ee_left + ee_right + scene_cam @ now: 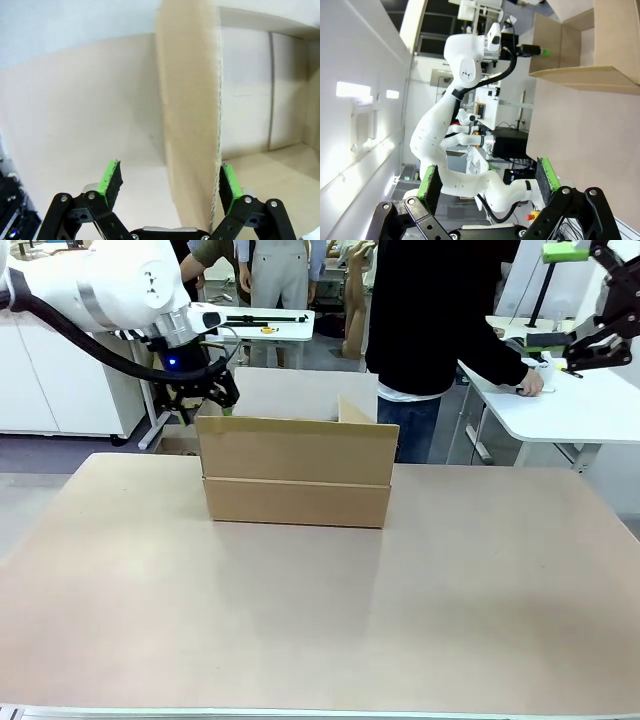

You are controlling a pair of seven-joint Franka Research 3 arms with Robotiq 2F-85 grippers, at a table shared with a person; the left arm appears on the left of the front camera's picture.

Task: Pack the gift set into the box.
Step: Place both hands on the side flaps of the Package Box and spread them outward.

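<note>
While a person [430,330] in a black top stood behind the box [295,472], the left gripper [200,405] hung at the box's left end, jaws apart and astride the upright end panel [190,125]. Seen from the left wrist, one green pad [229,186] touched the panel's raw corrugated edge on the inner side, while the other pad [111,179] stood clear of the outer face; nothing was clamped. The brown box sat toward the far side of the counter [300,620], top flaps raised, a horizontal crease running along its near wall. By its look, the corrugated board would be light and fairly stiff across a panel but quick to fold at creases and flap hinges. A pinch low on the panel, near a corner, would therefore likely steady it better than a grip on the loose upper edge. The matt surface should give the pads good purchase, though a hard squeeze could crush the fluting. Right of the box and well apart from it, the person's hand [530,385] rested on a white side table [580,410]. Above that hand, the right gripper [556,296] hung high, jaws wide with nothing between them.
</note>
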